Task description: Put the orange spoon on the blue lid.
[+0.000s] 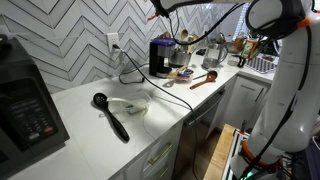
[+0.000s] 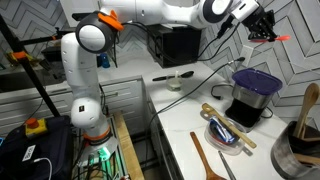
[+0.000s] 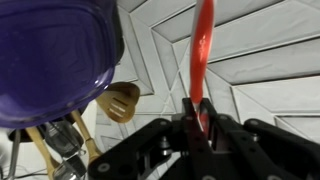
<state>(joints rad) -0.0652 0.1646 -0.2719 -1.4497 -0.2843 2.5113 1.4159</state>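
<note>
My gripper (image 3: pixel 198 125) is shut on the handle of the thin orange spoon (image 3: pixel 203 50), which sticks out ahead of the jaws. In an exterior view the gripper (image 2: pixel 262 25) hangs high in the air by the tiled wall, with the spoon (image 2: pixel 285 38) pointing sideways from it. The blue lid (image 2: pixel 258 80) sits on a coffee maker on the counter, below the gripper. In the wrist view the lid (image 3: pixel 55 50) fills the upper left, to the side of the spoon. In an exterior view the gripper (image 1: pixel 160 8) is at the top edge.
A long black ladle (image 1: pixel 112 115) and a white bowl (image 1: pixel 130 103) lie on the white counter. A brown wooden spoon (image 1: pixel 203 80) lies further along; it also shows (image 2: pixel 207 158). A plate of utensils (image 2: pixel 228 135), a utensil holder (image 2: pixel 300 145), a coffee maker (image 1: pixel 160 55) and a microwave (image 1: pixel 25 105) stand around.
</note>
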